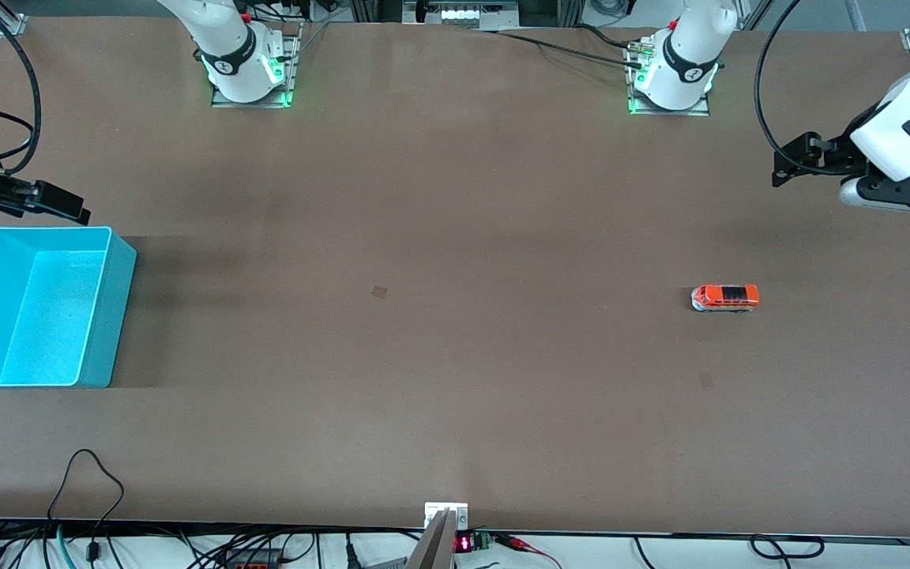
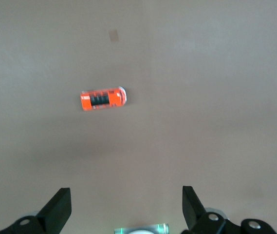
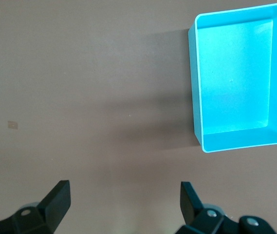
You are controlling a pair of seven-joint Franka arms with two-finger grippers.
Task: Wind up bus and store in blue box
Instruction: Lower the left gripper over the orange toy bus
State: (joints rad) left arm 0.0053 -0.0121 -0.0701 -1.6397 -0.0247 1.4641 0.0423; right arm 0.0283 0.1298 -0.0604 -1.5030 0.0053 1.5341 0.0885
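Note:
The small orange bus [image 1: 725,298] stands on its wheels on the brown table toward the left arm's end, and it also shows in the left wrist view [image 2: 103,99]. The empty blue box [image 1: 114,316] stands at the right arm's end of the table, and it also shows in the right wrist view [image 3: 195,97]. My left gripper [image 1: 795,162] hangs open and empty in the air, apart from the bus, with nothing between its jaws in its own view [image 2: 126,197]. My right gripper [image 1: 60,204] hangs open and empty beside the box's rim, and it also shows in its own view [image 3: 124,192].
A small tan mark [image 1: 379,292] lies on the table between bus and box. Both arm bases [image 1: 250,71] [image 1: 672,79] stand along the table edge farthest from the front camera. Cables [image 1: 92,490] hang at the edge nearest it.

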